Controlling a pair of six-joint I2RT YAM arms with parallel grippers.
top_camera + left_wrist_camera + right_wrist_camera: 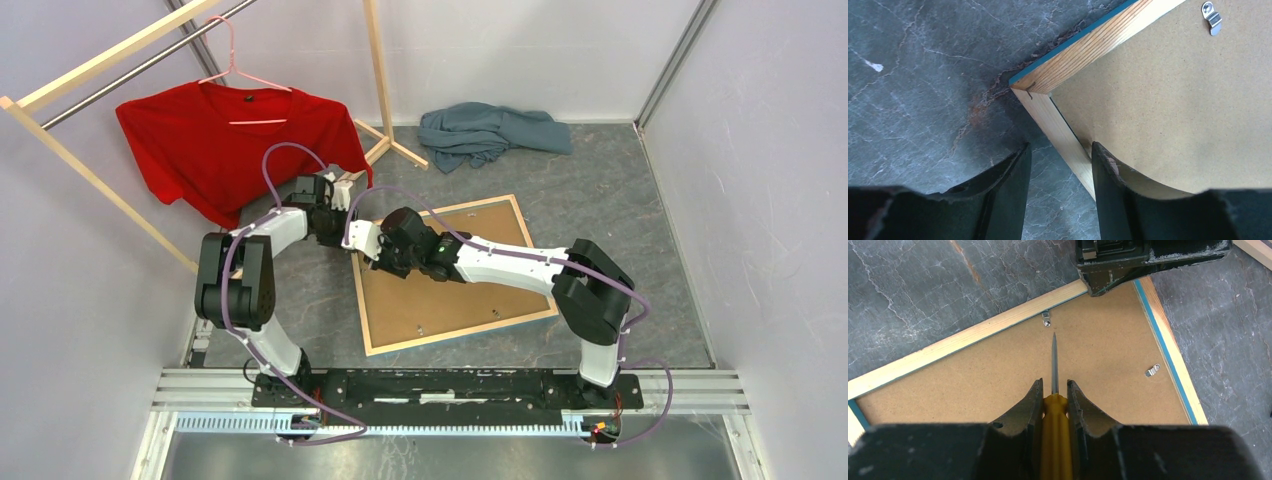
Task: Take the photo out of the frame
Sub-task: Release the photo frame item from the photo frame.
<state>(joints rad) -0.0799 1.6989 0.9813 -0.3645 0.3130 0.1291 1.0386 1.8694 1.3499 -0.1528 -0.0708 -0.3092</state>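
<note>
Right wrist view: right hand (pixel 1054 384) clamped on yellow-handled screwdriver (pixel 1053 415), tip near a metal clip (pixel 1046 318). The frame (pixel 973 335) lies face-down on the worktop (pixel 923 100); left hand (pixel 1060 150) apart, straddling its corner rail.

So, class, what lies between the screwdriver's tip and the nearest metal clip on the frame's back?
Only bare backing board: the screwdriver held by the right pincer ends just short of the clip. The right wrist view shows it.
</note>
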